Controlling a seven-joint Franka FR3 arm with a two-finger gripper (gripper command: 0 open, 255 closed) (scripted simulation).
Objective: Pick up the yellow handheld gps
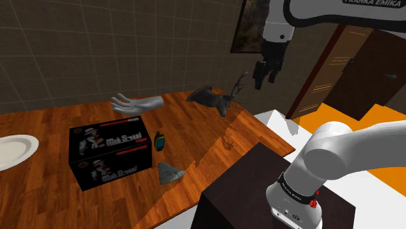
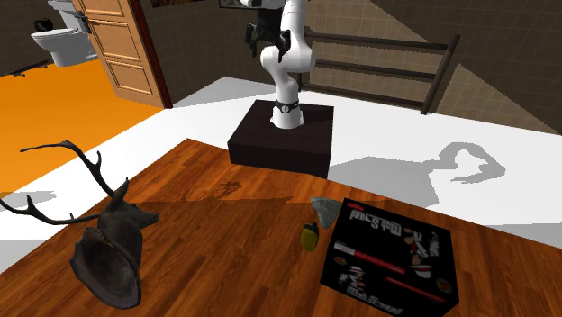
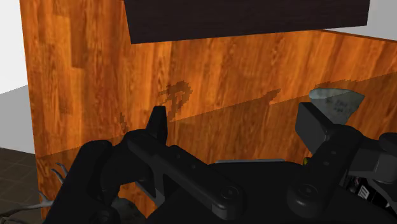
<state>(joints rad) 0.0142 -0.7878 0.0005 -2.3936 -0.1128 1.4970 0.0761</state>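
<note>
The spread hand [image 1: 263,79] hangs high near the tabletop's [image 1: 52,123] stand-side edge. The yellow gps [image 1: 158,141] sits well apart, beside the black box [image 1: 110,153].

Dim scene, half-lit desk [image 1: 195,130].
A hard-edged shadow band cuts across the wood; jagged shadow blotches mark the brighter part.

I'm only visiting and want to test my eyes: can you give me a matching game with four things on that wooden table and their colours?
Things:
1. handheld gps
2. plate
3. deer head
4. box

Colours:
A. black, with red and white print
B. plain white
C. dark grey, with antlers
D. yellowish, beside the box's end

Pairs: 1-D, 2-B, 3-C, 4-A
</note>
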